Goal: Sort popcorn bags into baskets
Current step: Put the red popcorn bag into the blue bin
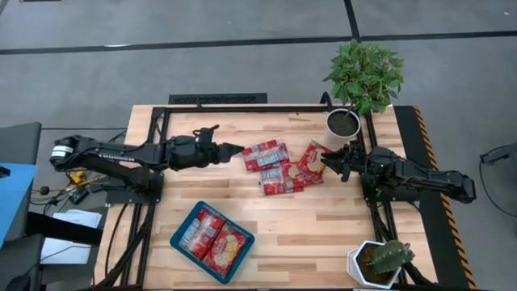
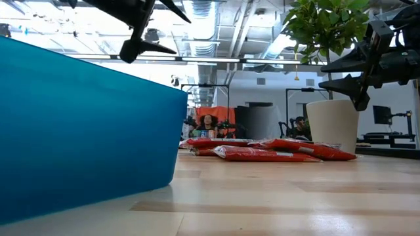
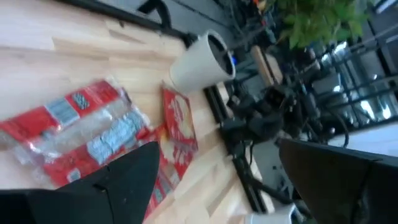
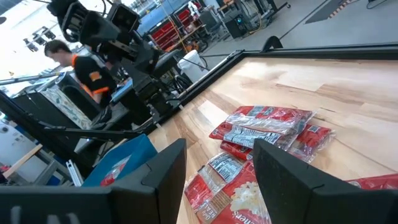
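Two open, empty grippers, left and right, flank red popcorn bags lying between their jaws on the table.

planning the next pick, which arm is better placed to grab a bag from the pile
Probably the right. The right gripper hovers open, almost over the pile of popcorn bags; the left gripper, also open, sits just off its other end, though nearer the blue tray.

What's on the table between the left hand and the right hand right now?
The pile of popcorn bags lies between the left hand and the right hand; the high view shows it. Both hands are open and hold nothing.
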You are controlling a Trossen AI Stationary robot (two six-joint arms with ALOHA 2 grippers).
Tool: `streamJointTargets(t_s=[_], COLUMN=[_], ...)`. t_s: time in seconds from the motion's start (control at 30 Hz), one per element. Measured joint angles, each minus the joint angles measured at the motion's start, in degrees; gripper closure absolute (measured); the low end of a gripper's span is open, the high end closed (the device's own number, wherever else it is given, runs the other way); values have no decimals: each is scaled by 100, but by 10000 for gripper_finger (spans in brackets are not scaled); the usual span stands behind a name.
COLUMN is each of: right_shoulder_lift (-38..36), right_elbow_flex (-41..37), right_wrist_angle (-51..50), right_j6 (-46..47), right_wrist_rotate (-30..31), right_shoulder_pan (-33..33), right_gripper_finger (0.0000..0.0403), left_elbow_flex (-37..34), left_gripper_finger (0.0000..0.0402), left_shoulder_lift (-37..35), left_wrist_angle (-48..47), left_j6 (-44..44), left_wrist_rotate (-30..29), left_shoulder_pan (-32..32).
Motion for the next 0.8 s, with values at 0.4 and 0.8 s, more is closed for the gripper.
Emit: streamJointTargets(t_s=[0.4,0.8], right_shoulder_lift=[0,0], right_elbow_flex=[0,0], right_wrist_angle=[0,4], right_j6=[4,260], right_wrist_rotate=[2,13], right_shoulder_pan=[0,0], right_gripper_finger=[208,208], left_elbow_flex=[4,0], left_gripper_finger=[83,83], left_shoulder_lift=[-4,1293], left_wrist_angle=[-204,-1833], left_j6=[-43,-1467], left_wrist_rotate=[-288,547], left_shoulder_pan=[425,1013])
